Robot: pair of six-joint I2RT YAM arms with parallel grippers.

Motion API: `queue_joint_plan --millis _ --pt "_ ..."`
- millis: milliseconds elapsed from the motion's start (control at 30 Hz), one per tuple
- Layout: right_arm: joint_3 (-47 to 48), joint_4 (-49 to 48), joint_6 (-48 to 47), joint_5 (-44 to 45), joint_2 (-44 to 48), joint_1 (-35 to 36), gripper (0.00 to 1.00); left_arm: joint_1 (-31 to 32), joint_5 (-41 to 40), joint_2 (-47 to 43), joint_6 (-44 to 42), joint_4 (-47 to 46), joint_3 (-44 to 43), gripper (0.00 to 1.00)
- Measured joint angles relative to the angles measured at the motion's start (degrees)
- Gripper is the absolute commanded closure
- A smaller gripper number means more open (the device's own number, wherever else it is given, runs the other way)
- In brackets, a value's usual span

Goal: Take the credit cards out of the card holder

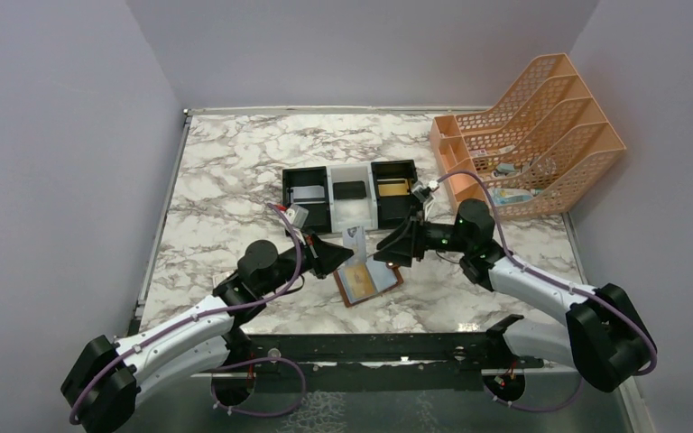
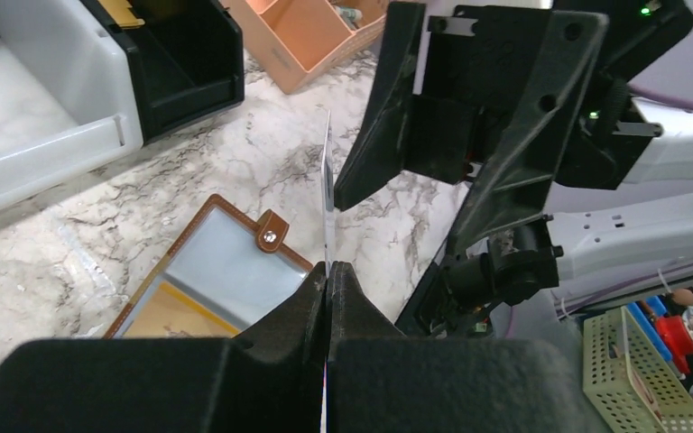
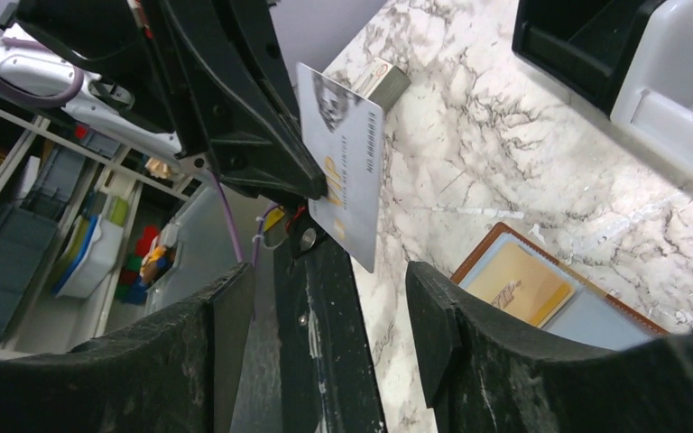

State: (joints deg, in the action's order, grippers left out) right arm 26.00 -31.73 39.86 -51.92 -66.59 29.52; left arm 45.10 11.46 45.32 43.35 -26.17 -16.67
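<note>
The brown card holder [image 1: 368, 281] lies open on the marble, a gold credit card [image 3: 514, 287] in its blue-grey pocket [image 2: 226, 271]. My left gripper [image 2: 328, 269] is shut on the lower edge of a pale grey credit card [image 3: 347, 176] and holds it upright high above the holder. Facing it, my right gripper [image 3: 325, 275] is open. The card's free end stands just beyond its fingertips [image 3: 420, 289], with nothing pinched between them. Seen from the left wrist, the card [image 2: 328, 185] is edge-on, just left of the right gripper's fingers [image 2: 388, 108].
Behind the grippers sits a black-white-black tray [image 1: 336, 213] with a grey card [image 1: 309, 192], a dark card [image 1: 350, 189] and a gold card [image 1: 392, 187] in its compartments. An orange file rack [image 1: 532, 135] stands at the back right.
</note>
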Motion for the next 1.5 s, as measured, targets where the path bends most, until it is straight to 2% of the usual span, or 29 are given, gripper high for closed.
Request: queue_joint_plan --millis 167,333,467,600,733,900,933,1100,1200,1367,1500 --pt "0.0 -0.37 1.75 -0.35 -1.29 0.17 0.47 0.0 2.6 -0.02 0.42 -1.88 0.0 1.0" --pt "-0.92 -6.36 5.99 -1.2 -2.05 0.9 0.54 -0.04 7.65 0.22 0.48 -4.28 0.07 1.0" --pt "-1.44 -9.77 8.74 -1.99 -3.5 2.16 0.69 -0.04 10.23 0.11 0.66 -6.19 0.44 1.0" --pt "-1.46 -12.48 11.37 -2.71 -4.85 2.67 0.78 -0.04 12.13 0.13 0.9 -7.41 0.68 1.0" --pt "-1.75 -16.65 13.6 -4.33 -5.05 2.67 0.98 -0.04 13.25 0.66 0.9 -8.48 0.7 1.0" --pt "-1.92 -19.67 15.21 -5.88 -5.14 2.64 0.99 -0.07 13.84 1.42 1.09 -9.73 0.7 1.0" --pt "-1.99 -19.93 15.37 -6.05 -5.14 2.62 0.99 -0.07 13.86 1.51 1.09 -9.88 0.7 0.92" --pt "-2.05 -18.53 14.45 -5.86 -4.42 2.67 0.99 -0.04 13.42 2.05 0.7 -9.99 0.72 0.29" --pt "-1.68 -12.57 11.19 -3.69 -2.16 2.71 0.99 -0.04 12.0 2.08 0.07 -8.0 0.74 0.02" --pt "0.28 -0.66 4.92 2.97 1.33 2.73 0.99 -0.04 6.56 -1.03 -1.97 0.44 0.68 0.01" --pt "1.33 6.64 1.16 8.59 2.91 2.73 0.99 -0.04 -4.22 -4.61 -3.41 14.34 -1.46 0.01"
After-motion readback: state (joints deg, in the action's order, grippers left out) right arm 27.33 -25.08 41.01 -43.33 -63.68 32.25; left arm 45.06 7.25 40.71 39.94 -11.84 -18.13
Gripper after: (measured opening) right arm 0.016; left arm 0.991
